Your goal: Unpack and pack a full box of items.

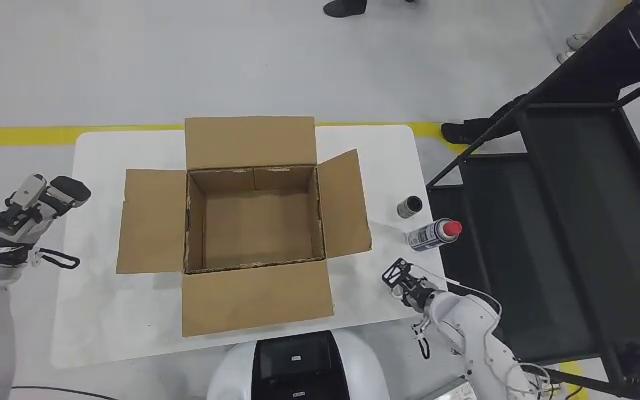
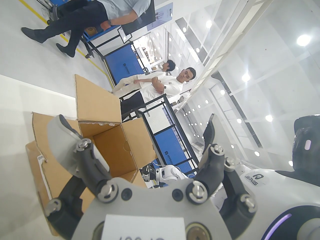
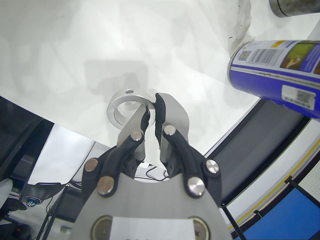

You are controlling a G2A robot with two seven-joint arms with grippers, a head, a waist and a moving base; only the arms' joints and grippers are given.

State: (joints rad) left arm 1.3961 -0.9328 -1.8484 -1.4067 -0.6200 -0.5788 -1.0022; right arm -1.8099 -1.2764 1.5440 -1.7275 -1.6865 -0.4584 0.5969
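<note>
An open cardboard box [image 1: 255, 215] stands in the middle of the white table [image 1: 100, 300], all flaps folded out, with bare cardboard floor showing inside. My right gripper [image 3: 151, 109] is shut on the wall of a silver metal ring [image 3: 125, 108], low over the table's near right corner [image 1: 405, 280]. A blue spray can [image 3: 275, 66] with a red cap stands at the right edge [image 1: 433, 235], and a grey cylinder [image 1: 409, 207] stands just beyond it. My left gripper [image 2: 136, 136] is open and holds nothing, off the table's left edge [image 1: 50, 195], facing the box [image 2: 107, 141].
A black metal rack [image 1: 540, 230] stands close against the table's right side. A yellow floor line [image 1: 60, 133] runs behind the table. Bare table surface lies left of the box and along its front.
</note>
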